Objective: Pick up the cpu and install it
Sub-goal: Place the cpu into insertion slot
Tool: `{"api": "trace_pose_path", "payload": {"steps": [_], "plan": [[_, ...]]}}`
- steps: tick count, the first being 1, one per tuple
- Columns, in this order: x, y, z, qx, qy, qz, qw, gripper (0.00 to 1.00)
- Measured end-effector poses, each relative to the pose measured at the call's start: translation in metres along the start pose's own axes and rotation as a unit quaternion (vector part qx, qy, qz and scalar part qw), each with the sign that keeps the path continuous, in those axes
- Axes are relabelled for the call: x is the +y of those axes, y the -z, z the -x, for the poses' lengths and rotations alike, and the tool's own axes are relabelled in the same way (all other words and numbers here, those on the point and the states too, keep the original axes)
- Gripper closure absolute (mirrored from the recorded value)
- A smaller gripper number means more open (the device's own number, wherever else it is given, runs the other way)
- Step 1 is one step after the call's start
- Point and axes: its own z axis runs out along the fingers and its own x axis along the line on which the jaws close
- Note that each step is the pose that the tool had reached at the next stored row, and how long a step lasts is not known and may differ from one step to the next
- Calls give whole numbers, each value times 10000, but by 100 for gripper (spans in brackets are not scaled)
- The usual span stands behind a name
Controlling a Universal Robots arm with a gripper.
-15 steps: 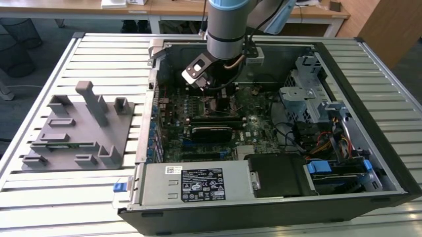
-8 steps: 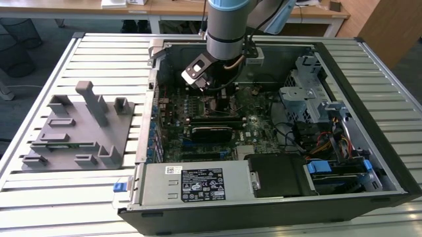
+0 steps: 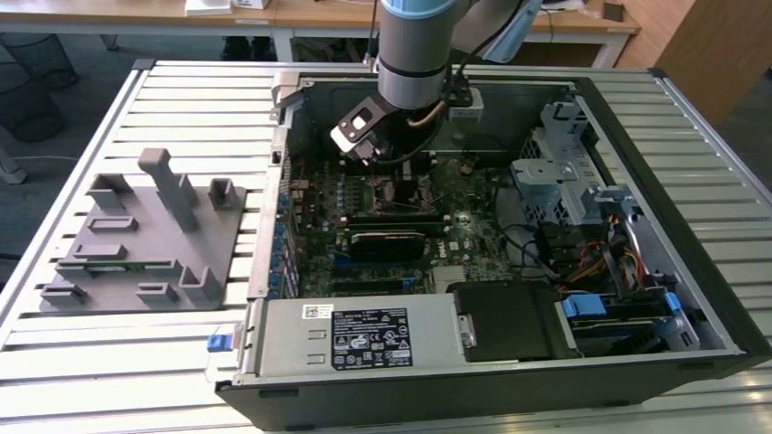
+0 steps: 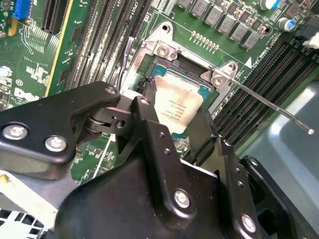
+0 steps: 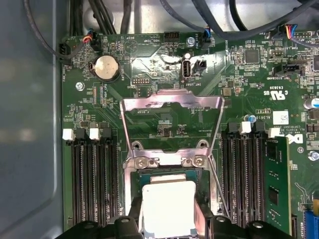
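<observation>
The cpu (image 4: 177,102) is between the two fingers of the gripper (image 4: 177,118), low over the socket frame (image 4: 164,50) on the motherboard (image 3: 386,212). The jaws stand narrow and, as far as I can judge, hold it by two opposite edges. Whether it already rests in the socket or hangs just above it, I cannot tell. At the exterior view's left, the grey fixture plate (image 3: 217,240) lies well apart from the work and I see no danger from it. Further right, inside the computer case (image 3: 483,384), the gripper (image 3: 383,159) reaches down to the board, and here the main risks are. If the cpu (image 5: 167,204) is a little turned or tilted against the frame, pressing or letting go could bend the fine contacts below or leave the chip crooked. The load plate (image 5: 172,103) stands open just beside the fingers and could drop on them if it is bumped. The thin lever (image 4: 271,108) runs close past one finger and may catch on it. At the exterior view's right, the drive cage (image 3: 561,172) and the cables (image 3: 579,258) are near enough to snag the arm if it swings wide.
</observation>
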Motion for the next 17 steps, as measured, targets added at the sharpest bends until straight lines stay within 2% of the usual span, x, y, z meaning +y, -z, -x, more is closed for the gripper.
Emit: {"api": "trace_pose_path", "payload": {"steps": [9, 11, 12, 15, 16, 17], "plan": [[1, 18, 0, 0, 25, -4, 10000, 49], [1, 18, 0, 2, 91, -4, 10000, 48], [2, 18, -1, 2, 145, -5, 9999, 42], [1, 16, 0, 3, 302, -7, 9995, 42], [1, 13, 0, 4, 356, -8, 9994, 36], [1, 8, 0, 4, 407, -8, 9992, 36]]}}
